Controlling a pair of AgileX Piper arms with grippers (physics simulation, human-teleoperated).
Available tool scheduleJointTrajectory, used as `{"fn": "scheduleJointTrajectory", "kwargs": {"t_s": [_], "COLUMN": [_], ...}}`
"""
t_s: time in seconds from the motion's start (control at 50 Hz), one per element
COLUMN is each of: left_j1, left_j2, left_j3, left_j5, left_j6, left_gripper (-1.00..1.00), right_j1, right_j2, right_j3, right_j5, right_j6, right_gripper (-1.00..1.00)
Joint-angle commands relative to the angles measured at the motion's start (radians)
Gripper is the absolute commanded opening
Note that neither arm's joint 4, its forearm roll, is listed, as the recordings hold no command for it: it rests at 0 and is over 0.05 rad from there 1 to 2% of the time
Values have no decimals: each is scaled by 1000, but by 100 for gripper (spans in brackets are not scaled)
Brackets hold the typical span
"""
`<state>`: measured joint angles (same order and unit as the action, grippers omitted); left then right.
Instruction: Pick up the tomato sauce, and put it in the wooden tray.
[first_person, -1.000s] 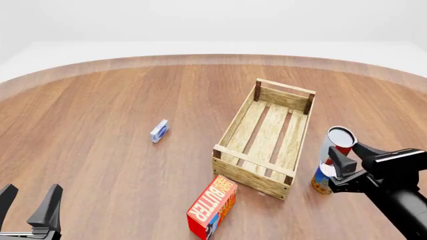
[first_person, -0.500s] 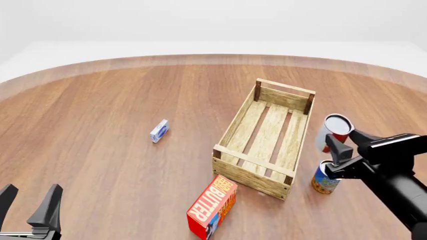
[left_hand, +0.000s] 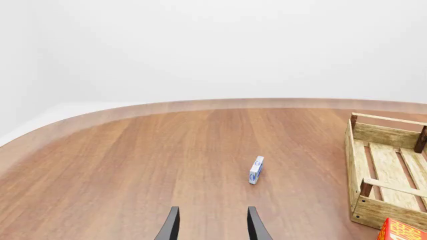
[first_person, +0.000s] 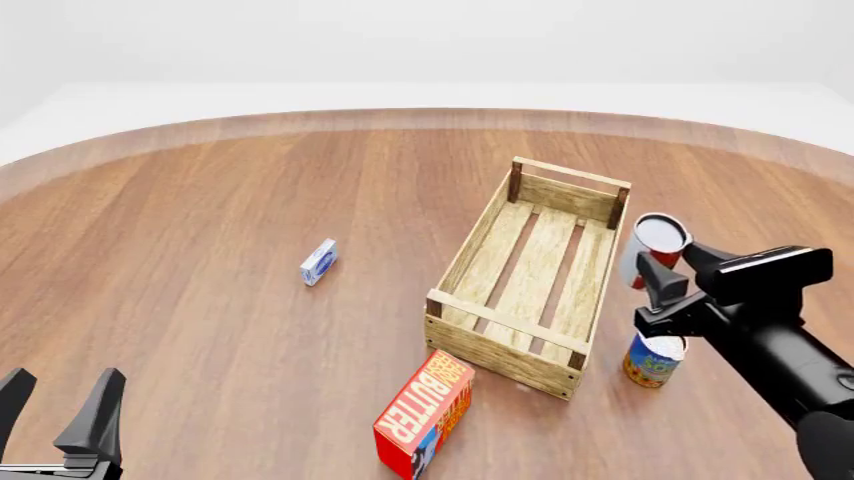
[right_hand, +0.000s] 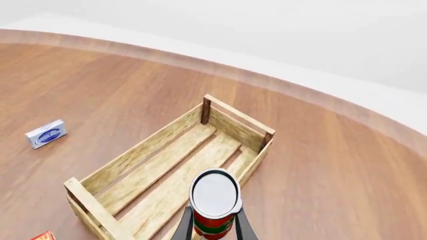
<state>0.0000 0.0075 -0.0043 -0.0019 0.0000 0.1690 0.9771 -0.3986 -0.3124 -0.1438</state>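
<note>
Two grippers in front view: left gripper (first_person: 60, 410) bottom left, jaws apart, nothing between them. Right gripper (first_person: 650, 268) at right, clamped on sauce can (first_person: 657, 247), held in the air just right of tray (first_person: 461, 268) rim. Blue can (first_person: 653, 362) stands below it on table (first_person: 200, 220). Butter box (first_person: 424, 412) lower centre, small blue box (first_person: 318, 262) left of tray.

Left wrist: fingers (left_hand: 169, 225) spread, small blue box ahead.

Right wrist: fingers (right_hand: 184, 229) grip can (right_hand: 215, 200), tray (right_hand: 143, 150) beneath.
</note>
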Motion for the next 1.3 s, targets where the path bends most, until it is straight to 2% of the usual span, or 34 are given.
{"fn": "scheduleJointTrajectory", "kwargs": {"t_s": [0.02,0.86,1.3], "left_j1": [0,0,0], "left_j2": [0,0,0], "left_j3": [0,0,0], "left_j5": [0,0,0], "left_j6": [0,0,0], "left_gripper": [100,100,100], "right_j1": [4,22,26], "right_j2": [48,242,330], "right_j3": [-20,-81,-125], "right_j5": [-36,-161,-196], "right_j6": [13,22,24], "right_gripper": [-100,-100,-100]}}
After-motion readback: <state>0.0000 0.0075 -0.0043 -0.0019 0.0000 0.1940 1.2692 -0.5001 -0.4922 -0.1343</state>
